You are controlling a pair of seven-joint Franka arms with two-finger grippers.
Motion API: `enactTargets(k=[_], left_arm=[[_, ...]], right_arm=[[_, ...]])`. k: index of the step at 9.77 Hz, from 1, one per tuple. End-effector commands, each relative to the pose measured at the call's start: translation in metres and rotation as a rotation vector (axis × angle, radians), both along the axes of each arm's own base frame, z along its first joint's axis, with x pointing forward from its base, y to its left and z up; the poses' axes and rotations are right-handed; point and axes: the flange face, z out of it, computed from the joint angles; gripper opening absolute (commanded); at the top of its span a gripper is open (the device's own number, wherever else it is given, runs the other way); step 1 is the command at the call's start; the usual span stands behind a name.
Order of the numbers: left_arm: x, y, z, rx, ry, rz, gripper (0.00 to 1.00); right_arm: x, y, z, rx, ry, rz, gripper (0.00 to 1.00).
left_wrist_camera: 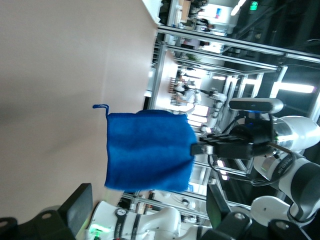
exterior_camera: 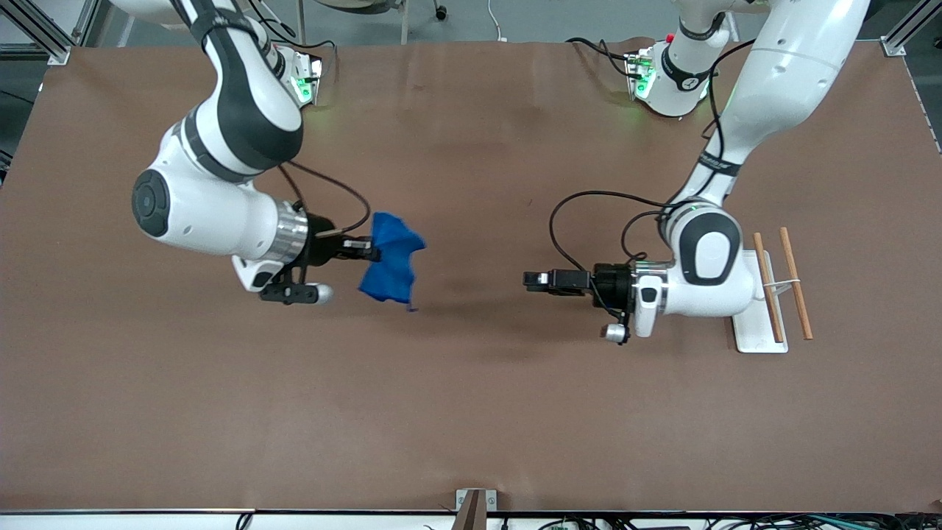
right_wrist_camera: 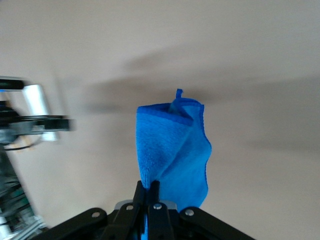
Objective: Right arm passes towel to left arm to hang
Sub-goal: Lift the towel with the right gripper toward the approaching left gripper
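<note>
The bright blue towel [exterior_camera: 391,261] hangs bunched in the air from my right gripper [exterior_camera: 372,252], over the table toward the right arm's end. The right wrist view shows the right gripper [right_wrist_camera: 152,187] shut on the towel's [right_wrist_camera: 172,150] upper edge. My left gripper [exterior_camera: 531,280] is over the table's middle and points at the towel, well apart from it. In the left wrist view the left gripper [left_wrist_camera: 147,200] is open and empty. There the towel [left_wrist_camera: 147,150] hangs flat ahead of it, held by the right gripper [left_wrist_camera: 200,149].
A white rack tray [exterior_camera: 758,335] with two wooden rods [exterior_camera: 797,283] stands at the left arm's end of the brown table, partly under the left arm's wrist. Both arm bases stand along the table's farther edge.
</note>
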Motion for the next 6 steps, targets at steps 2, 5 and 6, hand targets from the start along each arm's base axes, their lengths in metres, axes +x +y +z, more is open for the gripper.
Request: enactTargets(k=[2,5,6], left_arm=[[-0.034,-0.005,-0.061,-0.222,0.046,-0.032,1.0],[-0.058,-0.018,-0.065,-0.373,0.12,-0.022,0.98],[-0.06,-0.021,-0.069,-0.382,0.119,-0.017,0.98]], right_arm=[[-0.009,0.048,0.027,0.216,0.013,-0.071,0.0],[-0.017,0.079,0.038,0.336,-0.007,-0.139,0.0],[-0.02,0.087,0.04,0.357,-0.014,-0.147,0.0]])
